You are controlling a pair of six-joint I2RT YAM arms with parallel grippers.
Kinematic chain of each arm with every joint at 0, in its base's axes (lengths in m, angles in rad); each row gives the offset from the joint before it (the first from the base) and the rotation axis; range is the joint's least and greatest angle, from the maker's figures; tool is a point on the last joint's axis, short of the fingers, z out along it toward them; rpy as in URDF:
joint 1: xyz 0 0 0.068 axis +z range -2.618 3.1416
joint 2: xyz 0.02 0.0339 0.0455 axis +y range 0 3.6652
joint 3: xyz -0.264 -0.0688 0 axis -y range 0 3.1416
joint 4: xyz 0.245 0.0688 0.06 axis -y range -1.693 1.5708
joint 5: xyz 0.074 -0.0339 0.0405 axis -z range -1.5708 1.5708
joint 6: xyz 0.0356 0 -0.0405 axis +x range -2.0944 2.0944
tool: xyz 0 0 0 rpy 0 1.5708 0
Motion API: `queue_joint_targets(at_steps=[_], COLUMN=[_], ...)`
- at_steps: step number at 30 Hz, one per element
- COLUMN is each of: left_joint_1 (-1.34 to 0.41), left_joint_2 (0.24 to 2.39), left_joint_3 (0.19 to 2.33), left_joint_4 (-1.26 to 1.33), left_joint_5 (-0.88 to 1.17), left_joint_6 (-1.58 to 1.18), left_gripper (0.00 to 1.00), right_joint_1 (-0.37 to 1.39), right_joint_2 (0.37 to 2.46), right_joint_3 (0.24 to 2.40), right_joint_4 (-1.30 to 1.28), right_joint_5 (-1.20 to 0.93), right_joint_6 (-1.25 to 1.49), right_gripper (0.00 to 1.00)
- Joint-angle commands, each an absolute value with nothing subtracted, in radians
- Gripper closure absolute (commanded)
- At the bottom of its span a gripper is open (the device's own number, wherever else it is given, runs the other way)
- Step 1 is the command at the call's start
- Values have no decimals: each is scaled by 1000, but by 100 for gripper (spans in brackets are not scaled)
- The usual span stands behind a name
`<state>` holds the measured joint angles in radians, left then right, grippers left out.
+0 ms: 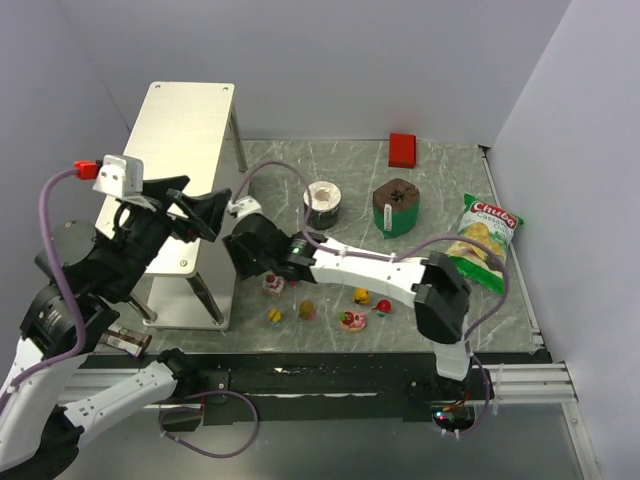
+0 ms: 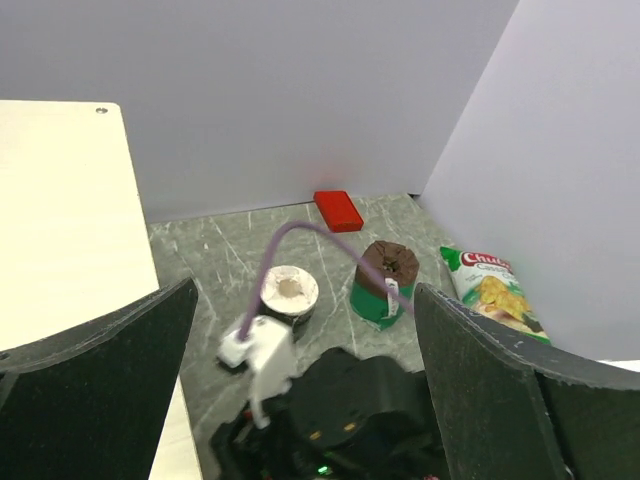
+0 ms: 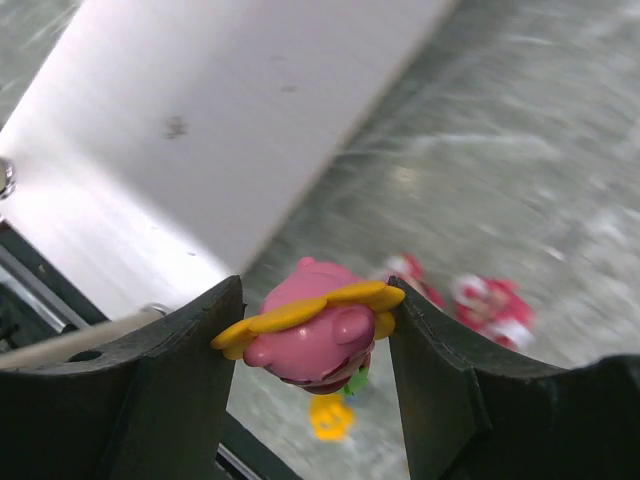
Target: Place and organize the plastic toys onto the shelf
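The grey, marbled surface [image 1: 340, 160] holds everything. The shelf [image 1: 185, 120] stands on it at the left, on thin legs. A red block [image 1: 402, 149] lies at the back. Near the middle stand a white cup [image 1: 323, 203] and a green cup [image 1: 397, 208] with a brown top, side by side. A green chip bag [image 1: 485, 242] lies flat at the right. Small plastic toys [image 1: 352, 321] lie in a loose bunch near the front edge, maybe six; one is partly hidden, so the count is unsure.
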<state>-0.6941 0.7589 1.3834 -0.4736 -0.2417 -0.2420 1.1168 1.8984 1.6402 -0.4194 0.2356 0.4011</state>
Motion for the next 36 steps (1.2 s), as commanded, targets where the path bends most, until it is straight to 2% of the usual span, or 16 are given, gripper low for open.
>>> queue_joint_targets(at_steps=[1,11,20,28,36], left_joint_1=[-692,-692,-692,-692,-692], left_joint_2=[732,735,736,723,710], left_joint_3=[1434,1489,1491,1479,1463], left_joint_4=[-528,-584,-604,-623,-629], left_joint_5=[-255,-290,-304,-327,-331], left_joint_6=[-282,-279,-282,-291,-293], left_gripper=[4,4,3,3,2], right_joint_1=[1143,1160,1163,1164,1164], right_joint_2=[1974,2095,2120,2167,2240], right_joint_3=[1739,1790,1726,1732,1802], right_joint_4=[-371,-226,-61,-14,-74], right_joint_5=[186,57,-40,-136,-192], right_joint_6=[344,278,199,137,110], right_gripper=[70,70,68,64,61])
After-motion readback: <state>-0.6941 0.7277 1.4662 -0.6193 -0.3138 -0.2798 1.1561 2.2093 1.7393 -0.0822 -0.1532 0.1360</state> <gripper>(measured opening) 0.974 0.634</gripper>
